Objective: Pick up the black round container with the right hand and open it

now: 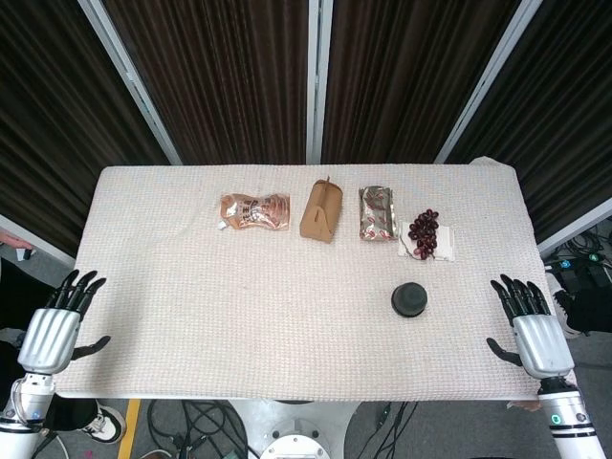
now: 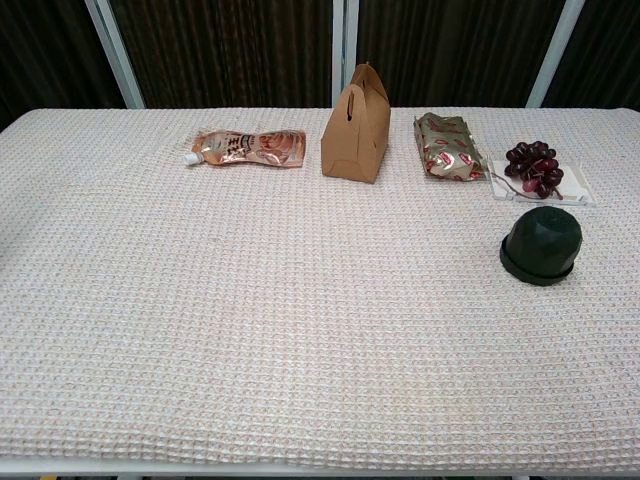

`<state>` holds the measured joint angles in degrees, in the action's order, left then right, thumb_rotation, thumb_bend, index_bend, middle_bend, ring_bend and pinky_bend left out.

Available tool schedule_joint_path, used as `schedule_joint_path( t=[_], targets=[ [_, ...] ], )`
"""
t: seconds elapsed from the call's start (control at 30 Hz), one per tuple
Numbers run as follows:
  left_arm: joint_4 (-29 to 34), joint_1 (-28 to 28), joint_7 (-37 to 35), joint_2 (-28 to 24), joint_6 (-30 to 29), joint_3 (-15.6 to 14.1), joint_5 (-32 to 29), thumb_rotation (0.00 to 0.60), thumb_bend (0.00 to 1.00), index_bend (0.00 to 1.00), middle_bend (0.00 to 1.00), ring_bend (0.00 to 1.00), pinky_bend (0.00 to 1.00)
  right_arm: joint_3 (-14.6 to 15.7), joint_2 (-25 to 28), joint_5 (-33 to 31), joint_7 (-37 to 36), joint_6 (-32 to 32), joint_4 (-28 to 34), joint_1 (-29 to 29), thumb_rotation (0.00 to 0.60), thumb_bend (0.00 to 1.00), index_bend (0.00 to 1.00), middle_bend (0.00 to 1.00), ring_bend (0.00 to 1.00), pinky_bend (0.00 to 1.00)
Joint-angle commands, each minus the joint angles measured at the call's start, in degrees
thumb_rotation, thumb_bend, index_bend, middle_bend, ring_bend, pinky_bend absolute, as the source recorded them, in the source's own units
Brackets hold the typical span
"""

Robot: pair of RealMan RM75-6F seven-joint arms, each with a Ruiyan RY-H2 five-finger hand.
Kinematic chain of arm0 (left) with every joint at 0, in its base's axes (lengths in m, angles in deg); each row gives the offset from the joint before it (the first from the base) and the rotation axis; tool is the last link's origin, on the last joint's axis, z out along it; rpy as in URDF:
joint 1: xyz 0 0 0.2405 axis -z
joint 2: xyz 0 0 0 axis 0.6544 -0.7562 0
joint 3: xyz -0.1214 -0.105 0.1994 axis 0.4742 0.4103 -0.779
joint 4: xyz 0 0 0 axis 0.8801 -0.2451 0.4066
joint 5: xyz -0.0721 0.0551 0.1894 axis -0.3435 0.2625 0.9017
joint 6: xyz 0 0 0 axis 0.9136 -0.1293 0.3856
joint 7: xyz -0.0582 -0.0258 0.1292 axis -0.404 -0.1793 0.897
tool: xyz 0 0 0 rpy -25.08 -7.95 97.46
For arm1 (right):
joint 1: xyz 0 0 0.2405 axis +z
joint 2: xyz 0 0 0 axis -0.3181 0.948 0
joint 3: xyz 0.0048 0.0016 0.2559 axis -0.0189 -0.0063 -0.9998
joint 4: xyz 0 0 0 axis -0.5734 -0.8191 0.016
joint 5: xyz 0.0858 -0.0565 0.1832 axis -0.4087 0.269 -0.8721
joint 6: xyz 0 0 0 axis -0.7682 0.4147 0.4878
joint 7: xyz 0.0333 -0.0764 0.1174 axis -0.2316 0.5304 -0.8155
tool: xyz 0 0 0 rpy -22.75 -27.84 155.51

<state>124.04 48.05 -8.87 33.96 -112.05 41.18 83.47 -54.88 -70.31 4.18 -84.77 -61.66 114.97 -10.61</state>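
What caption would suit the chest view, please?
Black container sits untouched before grapes, beside box and pouch.

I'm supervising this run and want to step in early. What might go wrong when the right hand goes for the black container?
1. The grapes on their white tray lie just behind the container; an overshooting right hand may knock them.
2. The container looks low and domed in the chest view, so fingers may slip off.
3. The cloth may bunch if the container is pushed.
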Motion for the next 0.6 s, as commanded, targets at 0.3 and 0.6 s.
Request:
schedule_joint_path(
  t=[0.3,0.6],
  targets=[
    [0.29,-0.04,0.31,-0.05,0.13,-0.15,-0.04,0.600,0.02,0.13,0.07,0.00,0.22,0.03,-0.03,-0.15,-0.51,0.25,-0.09,0.09,0.600,0.12,0.00,0.00,0.00,0.00],
    [1.61,0.44,0.80,-1.02,0.52,0.27,-0.19,0.600,0.02,0.13,0.07,0.00,0.22,-0.19,-0.68,-2.32,-6.13,4.02,-0.50,1.16,0.600,0.12,0.00,0.00,0.00,0.00]
  ],
)
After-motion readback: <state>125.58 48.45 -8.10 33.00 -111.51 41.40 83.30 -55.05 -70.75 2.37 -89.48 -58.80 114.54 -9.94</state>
